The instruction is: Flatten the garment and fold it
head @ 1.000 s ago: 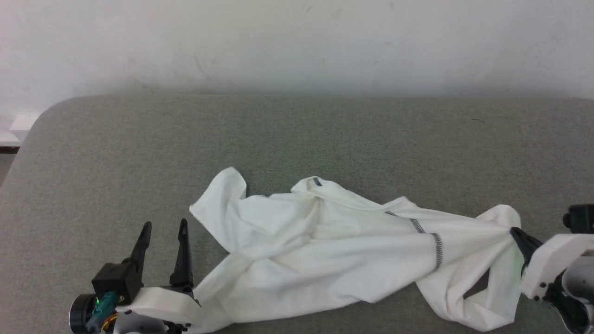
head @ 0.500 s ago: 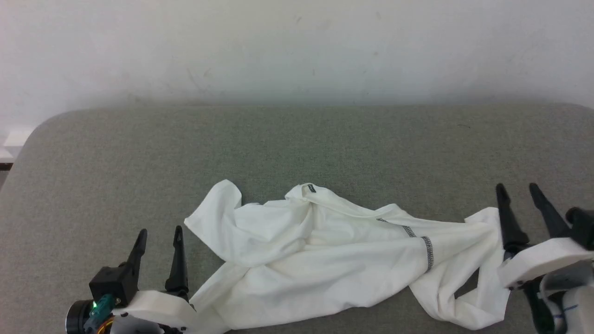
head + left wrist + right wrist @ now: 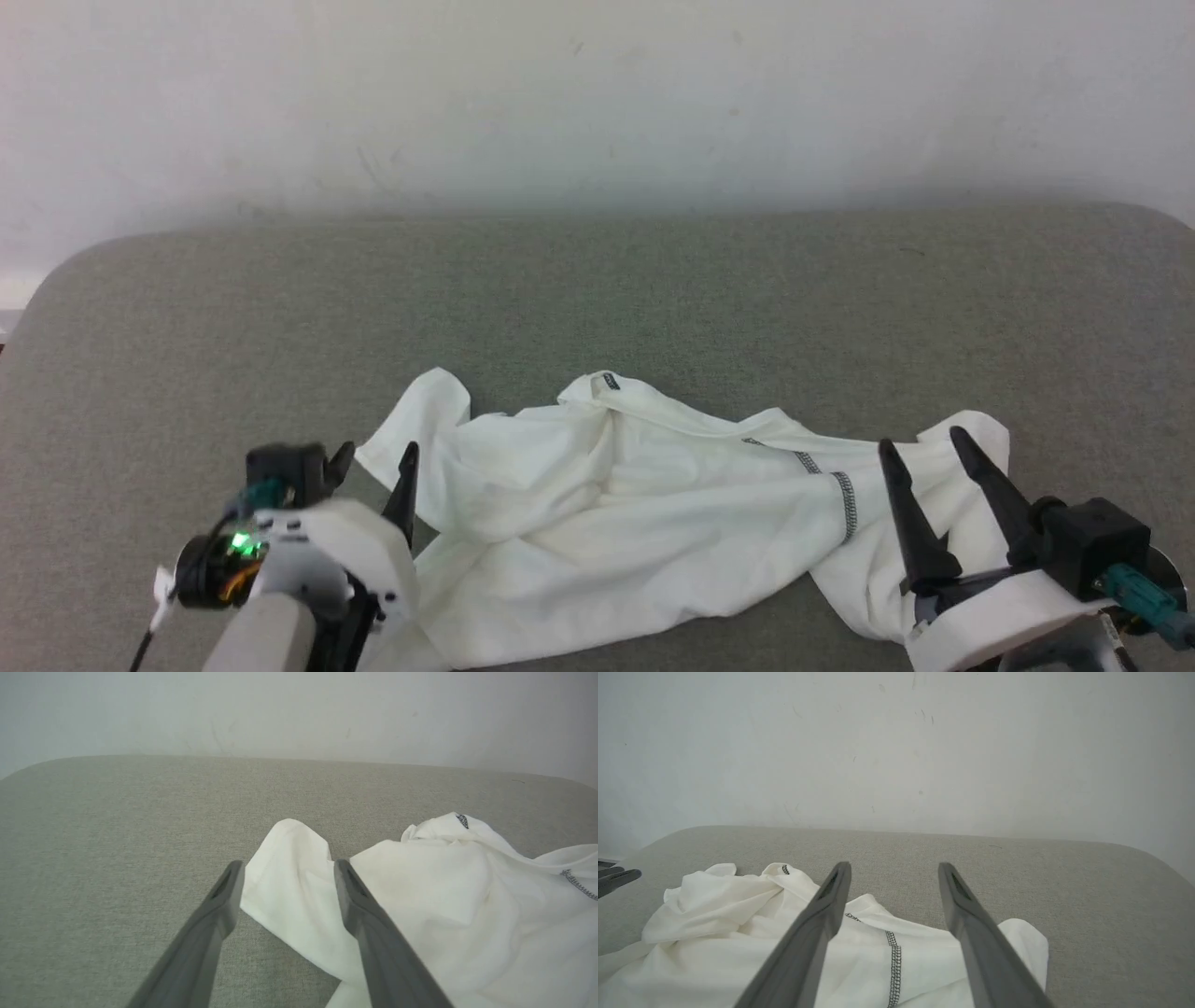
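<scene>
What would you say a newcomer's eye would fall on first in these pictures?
A crumpled white shirt sprawls across the near part of the grey cushion, dark zigzag stitching showing toward its right end. Flanking it are two open grippers: the left gripper at the shirt's left end, the right gripper above its right end.

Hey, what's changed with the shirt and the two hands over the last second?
The right hand let go of the garment's right end and now stands open above it. The left hand, open throughout, moved in toward the garment's left corner. The garment stays crumpled on the grey surface.
</scene>
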